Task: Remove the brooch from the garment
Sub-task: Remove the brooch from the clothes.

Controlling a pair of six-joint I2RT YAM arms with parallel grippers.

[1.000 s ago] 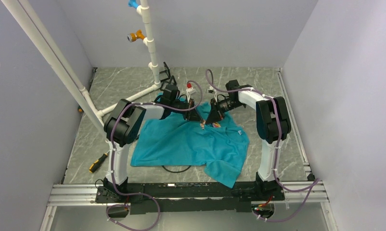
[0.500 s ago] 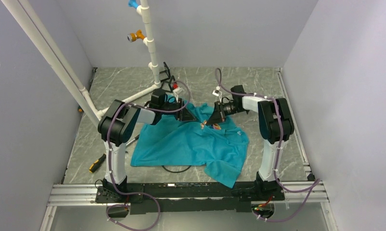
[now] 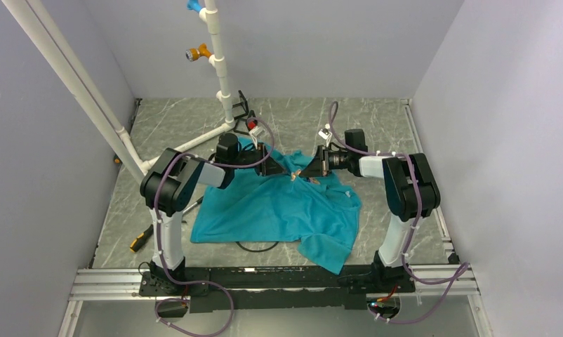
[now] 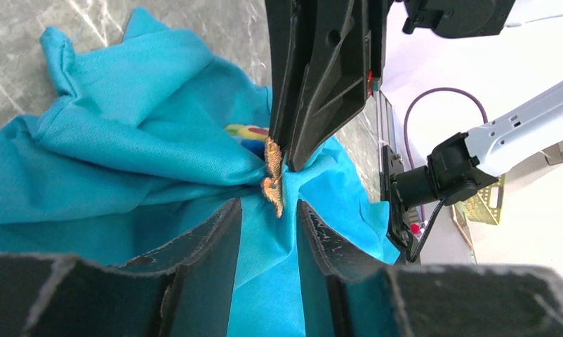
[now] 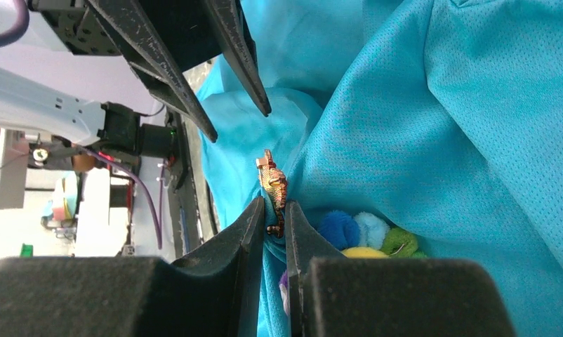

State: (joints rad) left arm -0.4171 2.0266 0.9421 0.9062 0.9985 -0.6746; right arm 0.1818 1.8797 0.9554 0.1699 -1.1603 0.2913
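The teal garment (image 3: 279, 210) lies spread on the marble table, with a fold lifted at its far edge. My right gripper (image 5: 274, 203) is shut on that fold, pinching a small orange-gold metal brooch (image 5: 272, 184) with the cloth. A cluster of blue, white, green and yellow tufts sits against the cloth just beside the right finger. In the left wrist view only a bit of it (image 4: 247, 135) peeks from behind the fold. My left gripper (image 4: 269, 205) is open, its tips on either side of the orange-gold piece (image 4: 272, 177), not touching it. From above, the two grippers (image 3: 275, 170) (image 3: 301, 175) face tip to tip.
A white pipe stand (image 3: 219, 70) rises behind the left arm, its base pipes running along the table. A yellow-and-black screwdriver (image 3: 144, 237) lies at the left. A black cable loop (image 3: 257, 246) shows under the garment's near hem. An aluminium rail (image 3: 265, 279) borders the near edge.
My left gripper has opened and drawn back to the left from the pinched fold. The right gripper has stayed shut and shifted slightly towards the back, lifting the fold.
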